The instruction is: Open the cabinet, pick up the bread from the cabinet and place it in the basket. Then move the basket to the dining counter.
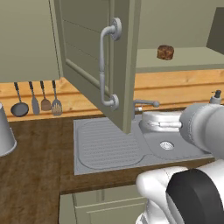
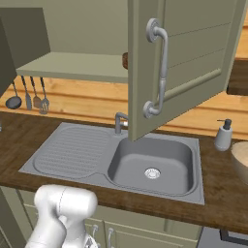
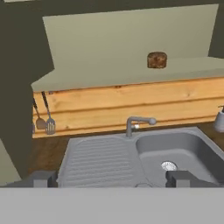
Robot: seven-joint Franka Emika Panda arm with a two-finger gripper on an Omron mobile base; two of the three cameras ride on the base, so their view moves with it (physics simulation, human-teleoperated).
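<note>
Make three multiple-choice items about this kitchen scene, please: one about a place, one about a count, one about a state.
1. Where is the small dark-brown roundish bread?
A. in the sink basin
B. on the cabinet shelf
C. on the worktop

2. How many utensils hang on the wooden wall in the left base view?
A. four
B. two
C. six

3. What is the state of the sage-green cabinet door with the curved grey bar handle?
A. shut
B. taken off
C. swung open

Key:
1 B, the bread rests on the pale green shelf above the grey steel sink.
2 A, four hanging utensils are in a row left of the door.
3 C, the door stands out from the wall and the shelf behind it shows.
</note>
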